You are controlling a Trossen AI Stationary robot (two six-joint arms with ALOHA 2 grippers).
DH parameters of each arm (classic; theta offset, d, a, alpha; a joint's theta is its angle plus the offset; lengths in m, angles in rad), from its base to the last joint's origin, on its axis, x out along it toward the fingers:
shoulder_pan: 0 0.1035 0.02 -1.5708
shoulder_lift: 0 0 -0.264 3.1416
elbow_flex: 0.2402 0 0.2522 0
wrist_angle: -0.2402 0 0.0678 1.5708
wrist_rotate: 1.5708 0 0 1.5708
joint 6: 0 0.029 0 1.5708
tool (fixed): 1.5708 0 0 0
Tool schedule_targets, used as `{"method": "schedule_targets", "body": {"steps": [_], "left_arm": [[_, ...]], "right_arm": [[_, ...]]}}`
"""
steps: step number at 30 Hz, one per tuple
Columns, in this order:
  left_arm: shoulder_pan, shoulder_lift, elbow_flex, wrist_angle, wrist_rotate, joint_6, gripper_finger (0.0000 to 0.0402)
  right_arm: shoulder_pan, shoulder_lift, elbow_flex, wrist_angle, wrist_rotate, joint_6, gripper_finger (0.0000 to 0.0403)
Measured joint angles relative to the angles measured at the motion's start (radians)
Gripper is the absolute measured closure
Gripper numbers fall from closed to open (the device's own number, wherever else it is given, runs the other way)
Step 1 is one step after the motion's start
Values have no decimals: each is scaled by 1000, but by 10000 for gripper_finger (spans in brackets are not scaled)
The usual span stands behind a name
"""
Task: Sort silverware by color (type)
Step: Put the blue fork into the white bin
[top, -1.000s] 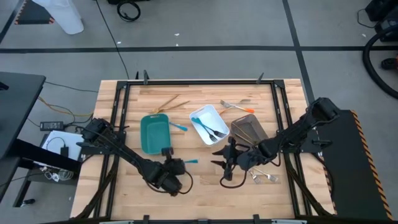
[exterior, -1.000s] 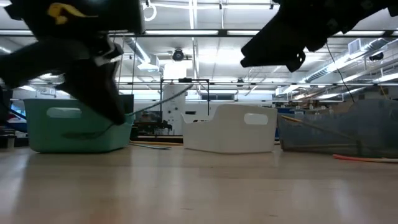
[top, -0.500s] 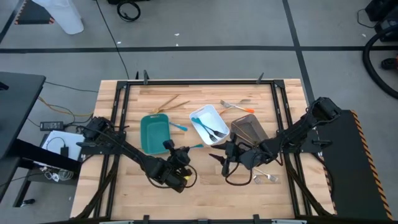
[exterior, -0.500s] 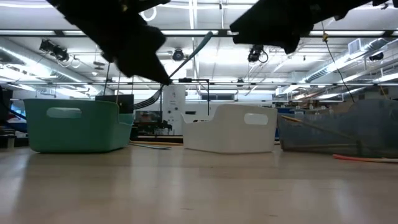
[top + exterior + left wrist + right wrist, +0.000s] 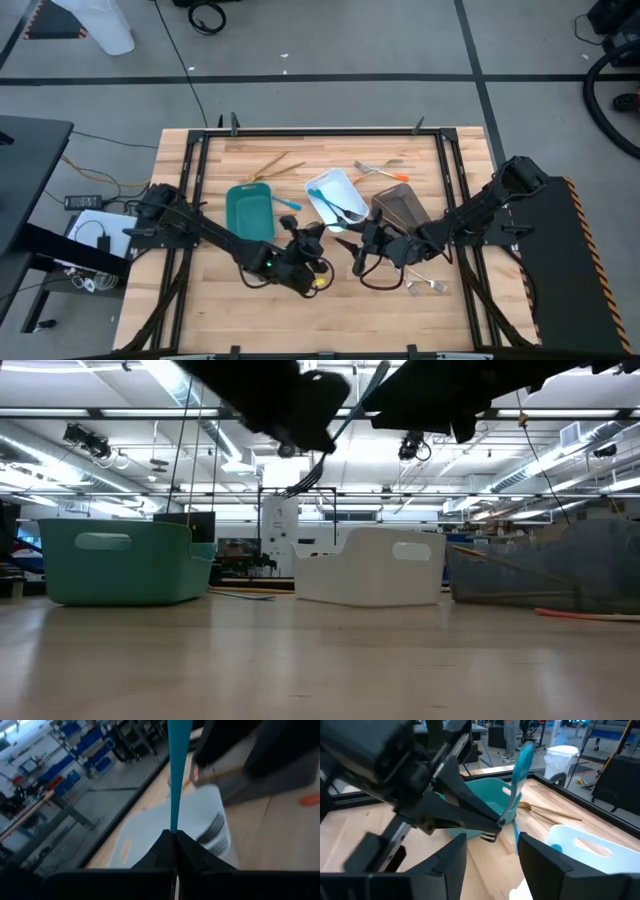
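My left gripper (image 5: 316, 234) is in the air over the middle of the table, shut on a blue-handled utensil (image 5: 520, 770). The blue handle (image 5: 176, 770) sticks out past the fingertips toward my right gripper (image 5: 352, 246). That gripper faces it, open, with a finger on each side of the utensil's lower end and touching nothing. Behind them stand the teal tray (image 5: 249, 213), the white tray (image 5: 335, 198) with dark forks inside, and the grey-brown tray (image 5: 400, 208). My left gripper pinches the utensil between its two fingertips at the foot of the blue handle (image 5: 504, 820), close to the dark head (image 5: 490, 837). The fingers come nearly level from the table's left. The utensil is lifted clear, its handle slanting up and away from the fingers.
Gold pieces (image 5: 275, 165) lie at the far left of centre and orange-handled ones (image 5: 385, 172) beyond the white tray. A blue piece (image 5: 288, 203) lies between the teal and white trays. More silverware (image 5: 425, 285) lies near the right front. Bare wood shows along the near edge.
My left gripper has risen from low over the table and moved toward the right and far side, up to my right gripper. It has tipped from pointing down to nearly level. The blue-handled utensil has come with it, lifted clear. My right gripper has tipped up slightly.
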Motion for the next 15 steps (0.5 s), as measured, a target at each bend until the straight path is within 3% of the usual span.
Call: {"method": "schedule_targets", "body": {"steps": [6,10,15], "left_arm": [[31,0,1,212,68,183,389],[45,-1,1,303,78,247,389],[49,-1,1,388,79,287,388]], "right_arm": [[0,0,0,58,76,-73,200],[0,0,0,156,154,-178,197],[0,0,0,273,180,-315,202]]}}
